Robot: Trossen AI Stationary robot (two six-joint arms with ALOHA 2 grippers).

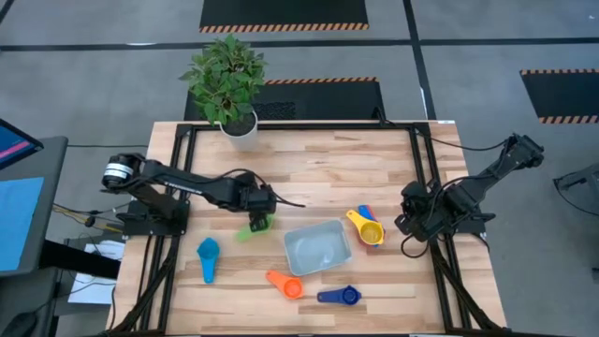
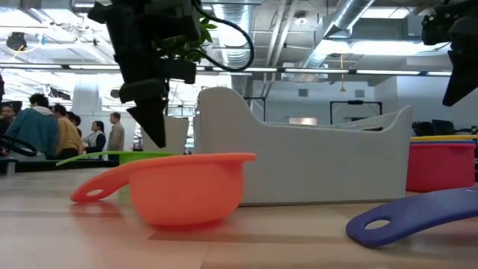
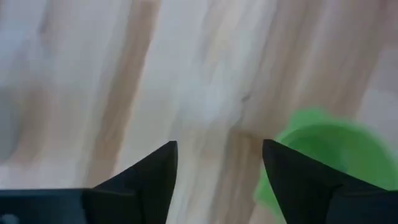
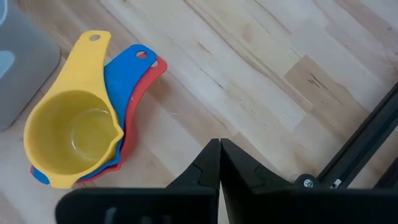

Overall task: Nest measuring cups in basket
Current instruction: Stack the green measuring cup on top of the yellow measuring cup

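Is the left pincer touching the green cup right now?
Apart. In the left wrist view the open left pincer has bare table between its fingers, and the green cup lies outside them, partly hidden behind one finger.

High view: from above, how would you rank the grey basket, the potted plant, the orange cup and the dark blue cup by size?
1. potted plant, its foliage spreading widest
2. basket, close behind
3. orange cup and dark blue cup: about alike, too close to rank
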